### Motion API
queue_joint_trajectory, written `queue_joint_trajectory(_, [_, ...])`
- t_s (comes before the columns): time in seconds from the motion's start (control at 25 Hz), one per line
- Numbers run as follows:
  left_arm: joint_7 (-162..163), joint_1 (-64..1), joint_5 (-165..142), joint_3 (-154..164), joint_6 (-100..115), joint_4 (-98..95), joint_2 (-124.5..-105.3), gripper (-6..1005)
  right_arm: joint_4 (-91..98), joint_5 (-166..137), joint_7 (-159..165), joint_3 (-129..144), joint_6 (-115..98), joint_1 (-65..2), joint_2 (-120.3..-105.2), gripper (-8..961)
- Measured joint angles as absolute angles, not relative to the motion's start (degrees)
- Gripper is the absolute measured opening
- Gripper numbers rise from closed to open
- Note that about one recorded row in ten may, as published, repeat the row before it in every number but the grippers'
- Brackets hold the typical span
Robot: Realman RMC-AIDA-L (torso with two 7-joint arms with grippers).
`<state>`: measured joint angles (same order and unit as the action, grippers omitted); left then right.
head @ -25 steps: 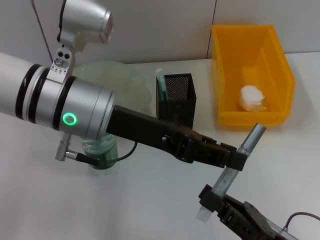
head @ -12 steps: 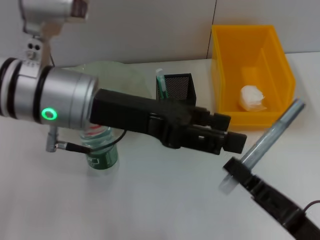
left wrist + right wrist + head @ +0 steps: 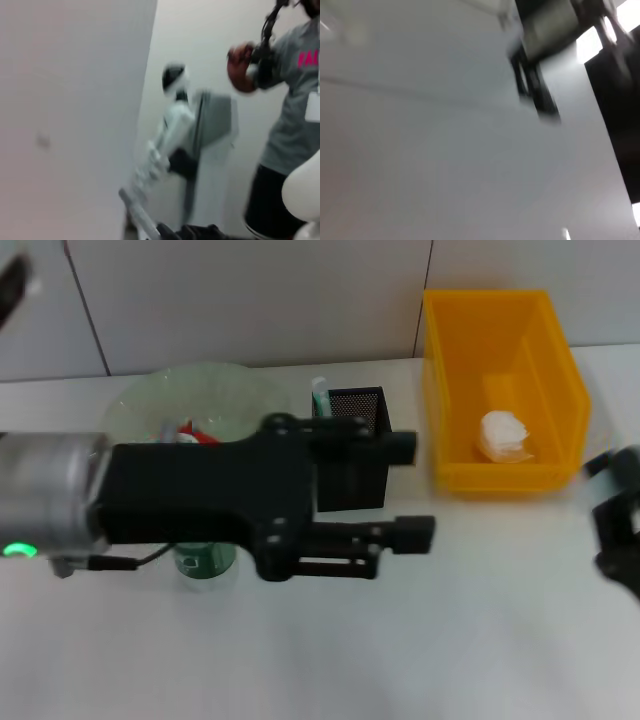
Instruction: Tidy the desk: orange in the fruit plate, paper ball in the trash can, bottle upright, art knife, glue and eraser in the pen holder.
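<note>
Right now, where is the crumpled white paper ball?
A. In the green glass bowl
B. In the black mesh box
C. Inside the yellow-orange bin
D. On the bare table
C. In the head view the paper ball lies on the floor of the trash can, the deep yellow-orange bin at the back right, well apart from the pen holder and the fruit plate.

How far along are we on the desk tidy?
Looks done: paper ball in trash can, orange in fruit plate, bottle upright. Left gripper open, empty, beside the pen holder; right gripper at the right edge. Art knife, eraser not visible.
</note>
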<state>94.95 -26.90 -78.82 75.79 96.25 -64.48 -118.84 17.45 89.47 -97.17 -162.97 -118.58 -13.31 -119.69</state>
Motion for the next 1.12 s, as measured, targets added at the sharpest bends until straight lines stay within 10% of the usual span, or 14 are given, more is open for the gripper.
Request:
queue_joint_trajectory(0.8, [47.39, -18.64, -67.5, 81.72, 99.91, -33.59, -118.9, 709, 13.89, 114.72, -3.33, -164.94, -121.31, -21.51, -116.89, 142])
queue_joint_trajectory(1.12, [45.49, -18.81, -67.44, 81.51, 99.62, -29.34, -118.92, 709, -10.71, 100.64, 31.8, -164.32, -109.72, -24.82, -119.21, 143])
